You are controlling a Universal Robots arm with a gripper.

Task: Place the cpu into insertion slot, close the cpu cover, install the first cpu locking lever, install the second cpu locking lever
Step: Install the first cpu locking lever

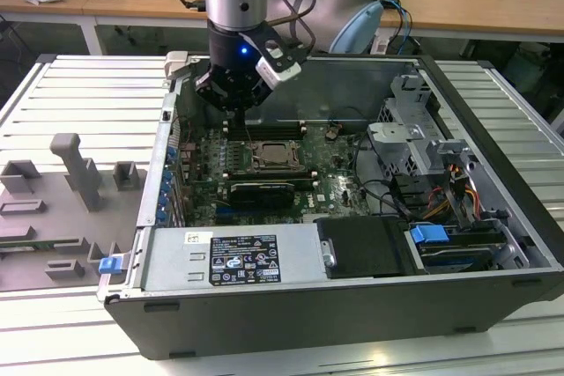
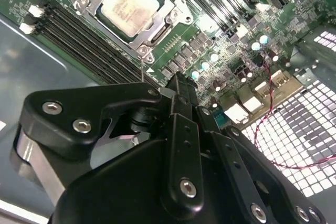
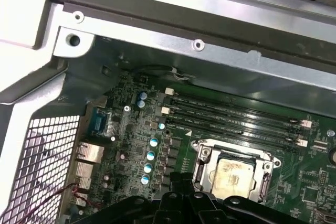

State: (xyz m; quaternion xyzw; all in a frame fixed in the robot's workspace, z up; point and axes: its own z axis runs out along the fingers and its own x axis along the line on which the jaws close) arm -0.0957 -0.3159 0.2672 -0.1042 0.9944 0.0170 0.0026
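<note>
Grey moulded fixtures [image 1: 53,217] are sitting idle at the exterior view's left. To their right, the gripper [image 1: 236,114] is hanging inside the open case over the green motherboard [image 1: 330,178]. Its fingers are looking drawn together, with nothing visibly between them.

Just to its right in that view, the insertion slot [image 1: 275,157] is already carrying the cpu [image 2: 128,6], pale metal top up. The cpu cover [image 2: 160,31] is appearing to lie flat around it. So we are judging the first two steps done and the first locking lever to be the step in hand.

In the second wrist view a thin wire rod [image 2: 143,69] is standing up from the socket's corner toward the gripper, and we are taking it for that lever. Working it is calling for a fine push on a very slim target, without scraping the memory slots [image 3: 236,111] just beside the socket.

Further right in the exterior view, the metal drive cage [image 1: 414,129] is sitting well apart.

The gripper's own body is masking its tips in both wrist views, so we cannot tell whether they are touching the rod.
</note>
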